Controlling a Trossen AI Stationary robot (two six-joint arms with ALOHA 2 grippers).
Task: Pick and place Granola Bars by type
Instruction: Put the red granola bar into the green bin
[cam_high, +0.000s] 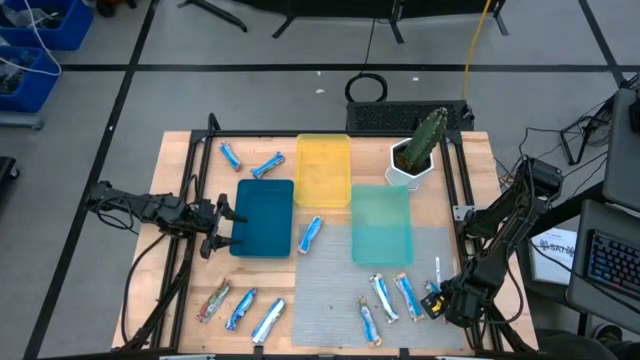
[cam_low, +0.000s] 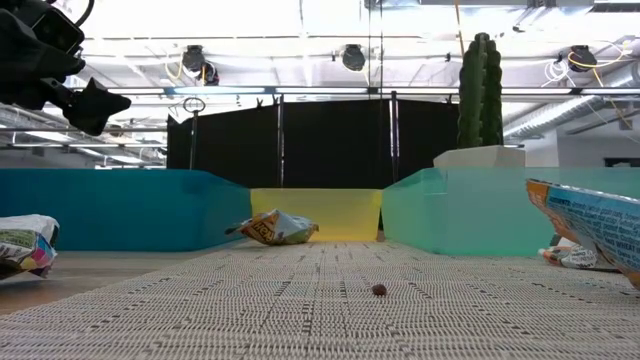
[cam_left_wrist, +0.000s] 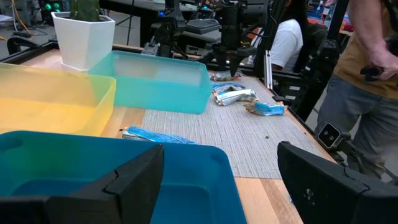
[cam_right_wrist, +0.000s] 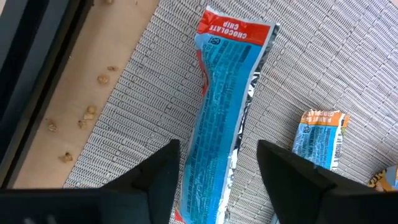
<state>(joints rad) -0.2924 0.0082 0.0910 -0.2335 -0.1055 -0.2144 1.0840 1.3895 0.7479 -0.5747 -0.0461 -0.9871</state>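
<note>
A pale wooden table (cam_high: 180, 160) with a black frame around its edge is seen from above. A grey woven mat (cam_high: 330, 300) is laid over its near half. Three shallow rectangular plastic trays are set on the table: a dark blue one (cam_high: 262, 217) to the left, a translucent yellow one (cam_high: 323, 170) at the back centre, and a pale teal one (cam_high: 381, 226) just beside it, partly on the mat. A green cactus in a white angular pot (cam_high: 415, 160) is placed at the teal tray's far corner — upright. Small crumbs (cam_right_wrist: 93, 112) are scattered on the bare wood. A standing person (cam_left_wrist: 367, 87) is visible beyond the table.
</note>
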